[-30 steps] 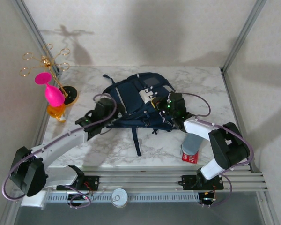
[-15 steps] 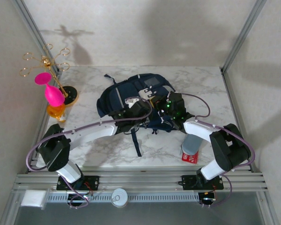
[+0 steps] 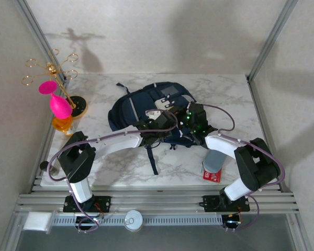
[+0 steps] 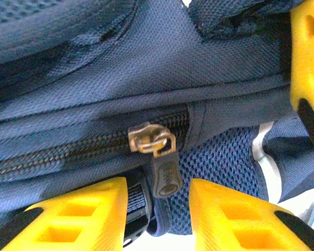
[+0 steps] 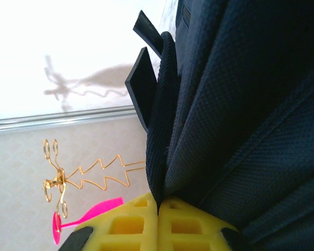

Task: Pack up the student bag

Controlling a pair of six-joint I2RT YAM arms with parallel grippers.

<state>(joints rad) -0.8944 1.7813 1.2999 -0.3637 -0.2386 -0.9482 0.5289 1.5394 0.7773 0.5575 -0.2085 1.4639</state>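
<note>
The student bag lies zipped at this stretch, its contents hidden. The left gripper stands apart astride its zipper pull. The right gripper pinches its fabric.

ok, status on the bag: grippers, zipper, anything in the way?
Left gripper open, straddling the zipper pull, not pinching yet. Right gripper shut on a fold of the student bag. Zipper teeth look closed. Nothing blocking the pull.

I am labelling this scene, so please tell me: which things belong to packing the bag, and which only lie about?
Job: student bag; zipper pull; left gripper; right gripper.
Lying about: gold wire stand; pink glass; grey cylinder, red packet (perhaps for packing).
</note>
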